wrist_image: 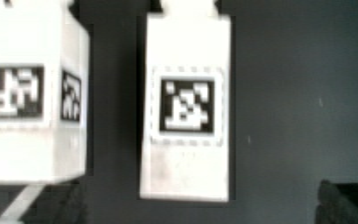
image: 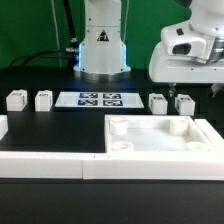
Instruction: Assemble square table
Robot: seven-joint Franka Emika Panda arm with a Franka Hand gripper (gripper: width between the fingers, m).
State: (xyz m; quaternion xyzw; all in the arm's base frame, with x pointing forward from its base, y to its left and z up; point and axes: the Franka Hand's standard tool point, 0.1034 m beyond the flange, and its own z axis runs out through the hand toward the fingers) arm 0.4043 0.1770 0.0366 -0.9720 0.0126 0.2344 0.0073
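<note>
The gripper [wrist_image: 188, 204] hung spread wide, empty. In the exterior view, 1 leg [image: 184, 101] stood at its 6 o'clock, long axis crossing the jaws' closing line. The tabletop [image: 160, 152] lay at the leg's 7 o'clock.

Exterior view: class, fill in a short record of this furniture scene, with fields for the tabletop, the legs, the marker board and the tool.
tabletop: flat at the front, on the exterior view's right, sockets up, no leg fitted
left legs: two, loose, standing side by side
right legs: two, loose, behind the tabletop
marker board: flat between the two pairs of legs
tool: open, holding nothing, over the right legs
</note>
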